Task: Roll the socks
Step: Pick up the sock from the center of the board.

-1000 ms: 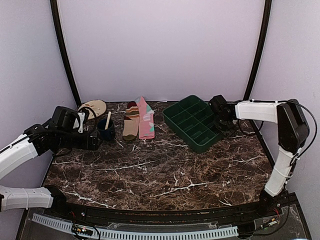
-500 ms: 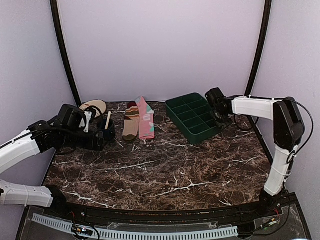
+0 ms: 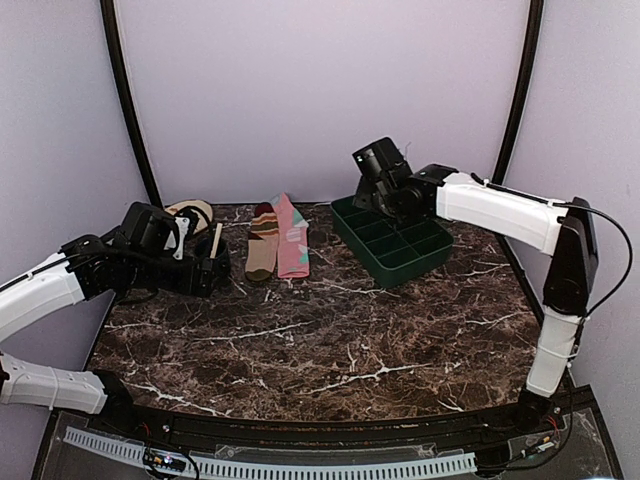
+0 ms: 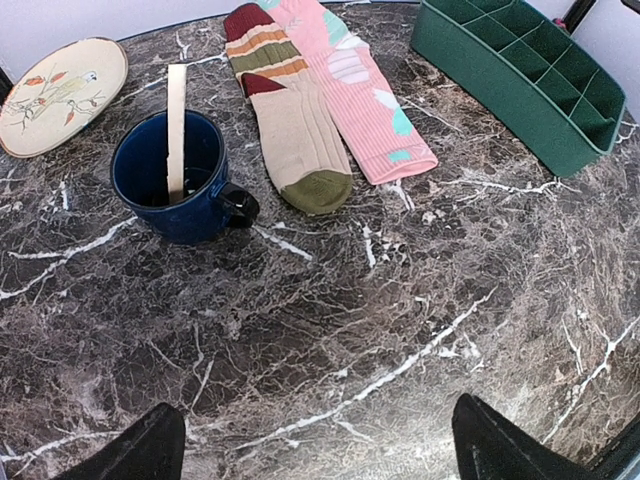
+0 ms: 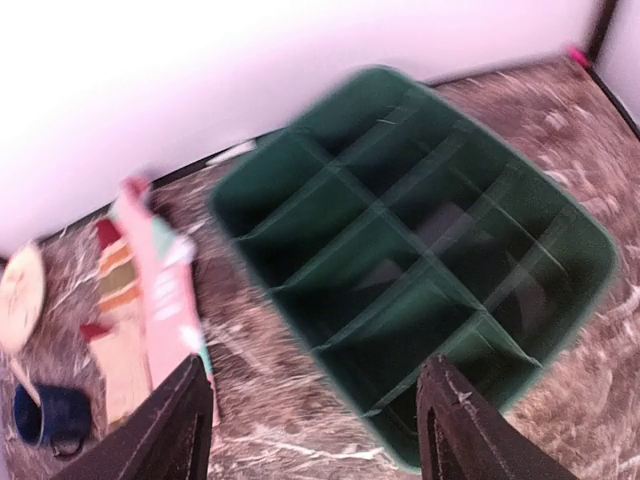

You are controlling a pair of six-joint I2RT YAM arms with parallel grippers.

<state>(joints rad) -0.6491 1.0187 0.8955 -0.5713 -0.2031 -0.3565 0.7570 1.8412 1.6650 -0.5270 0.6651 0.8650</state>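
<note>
The socks lie flat on the counter [image 4: 350,330] just right of the blue mug [image 4: 180,190]; the tan sock [image 4: 295,130] is nearer the mug and touches the pink sock [image 4: 355,95]. My left end effector [image 4: 320,445] hangs wide open and empty, on the near side of the mug; my right end effector [image 5: 310,420], also spread and empty, hovers well to the mug's right. Both socks look light and limp; I'd pinch the toe ends.
</note>
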